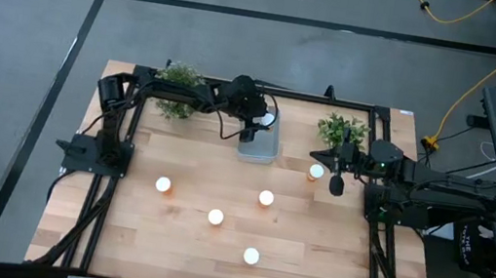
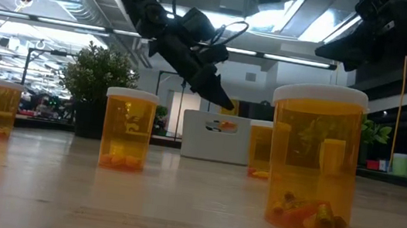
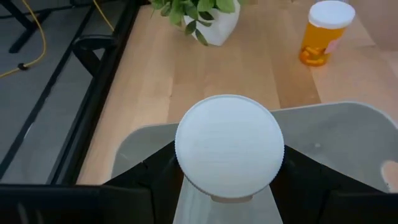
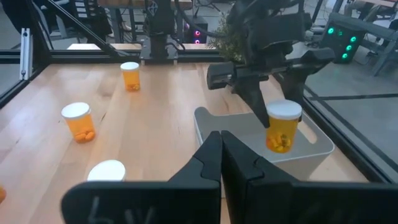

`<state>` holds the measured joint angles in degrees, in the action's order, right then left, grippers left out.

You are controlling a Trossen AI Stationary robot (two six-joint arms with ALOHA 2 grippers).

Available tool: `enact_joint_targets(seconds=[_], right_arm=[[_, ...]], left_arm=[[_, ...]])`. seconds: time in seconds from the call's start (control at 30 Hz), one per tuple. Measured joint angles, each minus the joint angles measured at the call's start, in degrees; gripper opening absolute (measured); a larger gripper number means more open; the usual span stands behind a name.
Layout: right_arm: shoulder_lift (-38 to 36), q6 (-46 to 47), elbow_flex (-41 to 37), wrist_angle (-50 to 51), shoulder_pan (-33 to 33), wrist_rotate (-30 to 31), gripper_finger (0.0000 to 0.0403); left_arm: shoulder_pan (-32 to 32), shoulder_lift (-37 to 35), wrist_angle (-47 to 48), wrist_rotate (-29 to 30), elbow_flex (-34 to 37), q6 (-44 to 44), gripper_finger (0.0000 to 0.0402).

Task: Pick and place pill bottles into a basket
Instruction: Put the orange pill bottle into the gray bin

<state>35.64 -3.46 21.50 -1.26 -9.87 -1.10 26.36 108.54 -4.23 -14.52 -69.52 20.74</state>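
Observation:
My left gripper (image 1: 265,122) is shut on an orange pill bottle (image 4: 283,127) with a white cap (image 3: 230,146), over the pale translucent basket (image 1: 257,148) at the table's far middle. Five more bottles stand upright on their bases on the wooden table: one (image 1: 316,172) right of the basket and the others (image 1: 163,185), (image 1: 266,198), (image 1: 215,217), (image 1: 251,256) toward the near side. My right gripper (image 1: 336,184) is shut and empty, hovering just right of the bottle beside the basket. My left gripper pinches the bottle's body just under the cap (image 4: 272,124) between its two fingers (image 3: 155,180), one on each side; in its own wrist view the cap hides the exact place. The fingers slant down from above. The bottle hangs upright, its base inside the basket's rim; whether it touches the floor I cannot tell.
Two green potted plants stand at the far edge, one (image 1: 178,89) left of the basket, one (image 1: 341,130) right of it. A black frame (image 1: 101,196) runs along the table's sides. In the low view the nearest bottle (image 2: 315,159) stands large at the front.

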Motion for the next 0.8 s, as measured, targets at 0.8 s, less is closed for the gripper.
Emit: enact_joint_targets(seconds=[0.8], right_arm=[[-0.01,-1.55,0.00,-0.26,-0.01,0.00,0.0003]], left_arm=[[0.86,4.88,-4.95,2.95,-0.04,1.53,0.0203]])
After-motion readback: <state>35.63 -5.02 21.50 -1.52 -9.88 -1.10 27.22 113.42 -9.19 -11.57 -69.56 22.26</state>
